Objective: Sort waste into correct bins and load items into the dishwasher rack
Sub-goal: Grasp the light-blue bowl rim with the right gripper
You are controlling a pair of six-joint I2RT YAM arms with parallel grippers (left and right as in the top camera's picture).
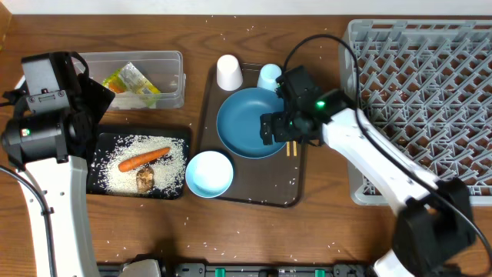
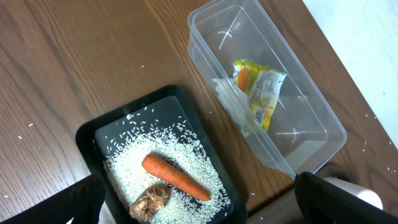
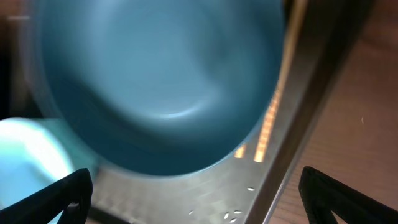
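An orange carrot (image 1: 143, 159), a brown food lump (image 1: 144, 179) and white rice (image 1: 115, 173) lie in the black tray (image 1: 138, 131). The foil wrapper (image 1: 132, 83) lies in the clear tub (image 1: 173, 58). I cannot make out the tissue. The dark blue plate (image 1: 244, 123), light blue bowl (image 1: 209, 174), white cup (image 1: 229, 73), light blue cup (image 1: 269, 75) and chopsticks (image 1: 291, 148) sit on the brown serving tray. My right gripper (image 1: 280, 129) is open and empty, low over the plate's right edge (image 3: 161, 81). My left gripper (image 2: 199, 205) is open and empty above the black tray (image 2: 93, 127).
The grey dishwasher rack (image 1: 423, 85) fills the right side and holds nothing. The brown serving tray (image 1: 254, 196) lies in the middle. Loose rice grains are scattered on the wooden table and the serving tray (image 3: 186, 193). The chopsticks (image 3: 273, 118) lie along the serving tray's right rim.
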